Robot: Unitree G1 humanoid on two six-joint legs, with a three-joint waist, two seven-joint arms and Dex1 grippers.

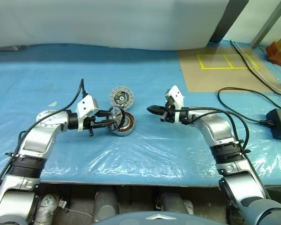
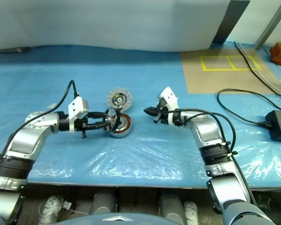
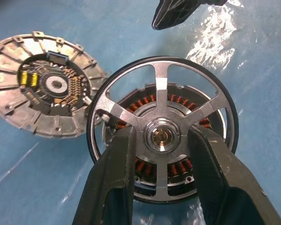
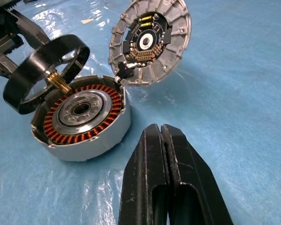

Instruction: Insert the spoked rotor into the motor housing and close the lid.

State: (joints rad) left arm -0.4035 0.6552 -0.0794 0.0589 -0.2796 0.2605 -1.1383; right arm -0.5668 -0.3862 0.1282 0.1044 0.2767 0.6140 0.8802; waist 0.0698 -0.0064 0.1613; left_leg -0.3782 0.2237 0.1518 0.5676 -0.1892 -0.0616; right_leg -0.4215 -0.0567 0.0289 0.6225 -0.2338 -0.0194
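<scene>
Black left jaws [image 3: 161,173] clamped on the spoked rotor [image 3: 161,136]; right jaws [image 4: 161,136] closed, empty.

A: Where are the two head cameras looking from?

B: They are looking forward and down from high up, taking in the whole blue plastic-covered tabletop [image 1: 140,154] from some way off, one eye sitting slightly beside the other.

A: And the wrist cameras?

B: Each is looking close along its own black fingers [image 3: 117,183]. Both are sharing the black-rimmed, silver-spoked wheel [image 3: 161,136], the copper-wound round silver cup [image 4: 82,119] and the grey ribbed disc with a dark, yellow-marked centre [image 4: 150,40], from opposite sides.
</scene>
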